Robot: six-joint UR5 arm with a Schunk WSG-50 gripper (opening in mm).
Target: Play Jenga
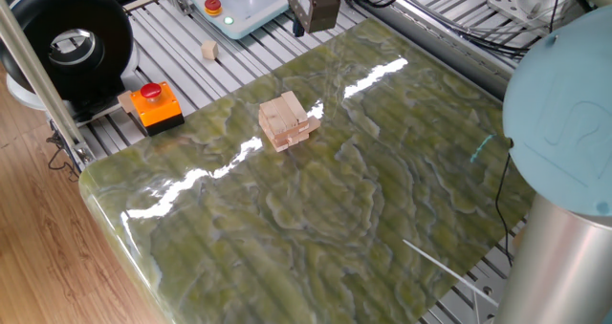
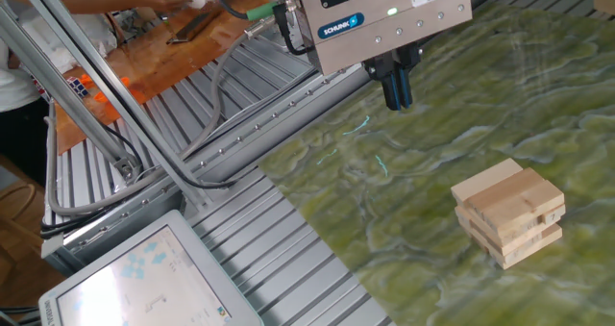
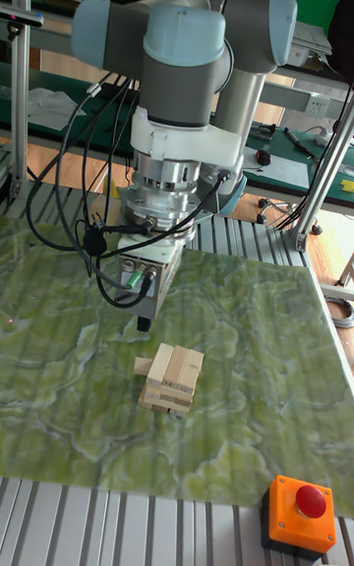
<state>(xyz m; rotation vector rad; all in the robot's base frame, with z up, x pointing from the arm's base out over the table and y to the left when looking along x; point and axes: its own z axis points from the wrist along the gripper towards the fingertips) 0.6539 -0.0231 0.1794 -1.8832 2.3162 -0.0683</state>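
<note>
The Jenga stack [image 1: 285, 120] is a low pile of pale wooden bars in crosswise layers on the green marbled tabletop [image 1: 344, 209]. It also shows in the other fixed view [image 2: 509, 211] and in the tall view [image 3: 169, 377], where one bar juts out to the left. My gripper [image 2: 397, 90] hangs above the table's far edge, well clear of the stack and touching nothing. Its dark fingers are pressed together, so it is shut and empty. The tall view shows the gripper [image 3: 145, 318] just behind the stack, and in one fixed view its body [image 1: 316, 4] is at the top.
An orange box with a red button [image 1: 153, 104] stands on the slatted aluminium left of the table. A small wooden cube [image 1: 208, 50] lies behind it. A tablet [image 1: 234, 4] and a black round unit [image 1: 72, 42] are at the back. The arm's base [image 1: 564, 171] fills the right side.
</note>
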